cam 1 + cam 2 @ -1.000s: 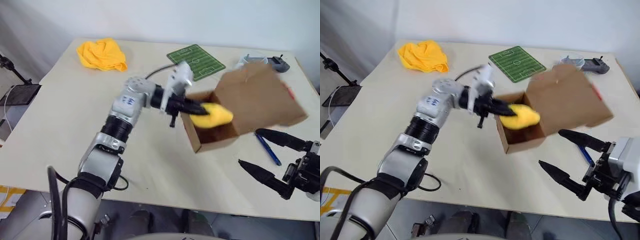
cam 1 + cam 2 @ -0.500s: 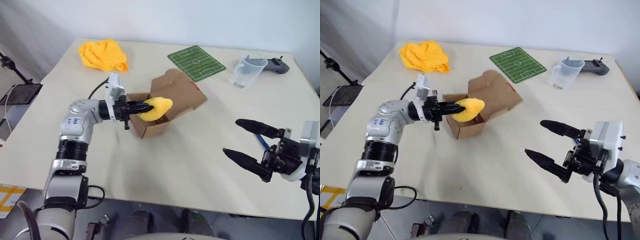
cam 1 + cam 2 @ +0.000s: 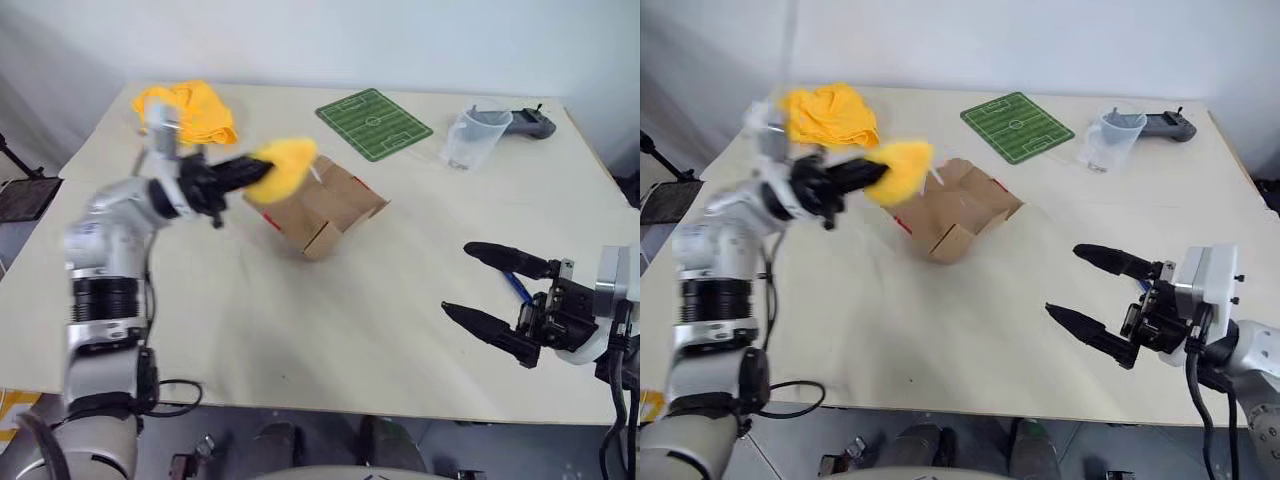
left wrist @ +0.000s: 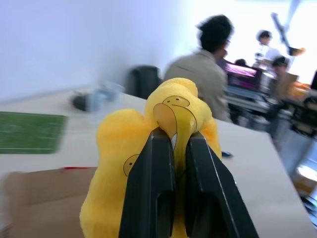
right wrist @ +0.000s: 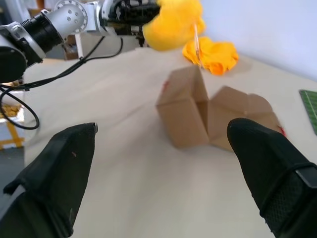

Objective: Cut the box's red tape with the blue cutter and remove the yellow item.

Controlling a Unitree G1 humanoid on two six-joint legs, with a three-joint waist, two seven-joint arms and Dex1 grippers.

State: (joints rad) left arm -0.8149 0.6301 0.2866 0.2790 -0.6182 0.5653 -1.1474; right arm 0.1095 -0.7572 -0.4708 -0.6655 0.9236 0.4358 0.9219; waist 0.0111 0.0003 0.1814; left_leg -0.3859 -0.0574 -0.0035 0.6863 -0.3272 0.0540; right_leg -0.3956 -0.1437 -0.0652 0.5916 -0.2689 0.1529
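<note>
yellow item [image 3: 283, 167], a soft toy, hangs in the air just left of the box [image 3: 318, 205], pinched between the closed fingers of the left gripper [image 3: 245, 172] (its bulk bulges past the fingertips, so the grip looks secure). the box lies tipped on the table [image 3: 330, 330], flaps loose, a sliver of red tape [image 3: 362, 184] on its far-right edge. the right gripper [image 3: 487, 290] waits near the right edge, jaws spread wide and empty, blue cutter [image 3: 516, 287] lying beneath it. a yellow cloth [image 3: 830, 113] sits far left.
</note>
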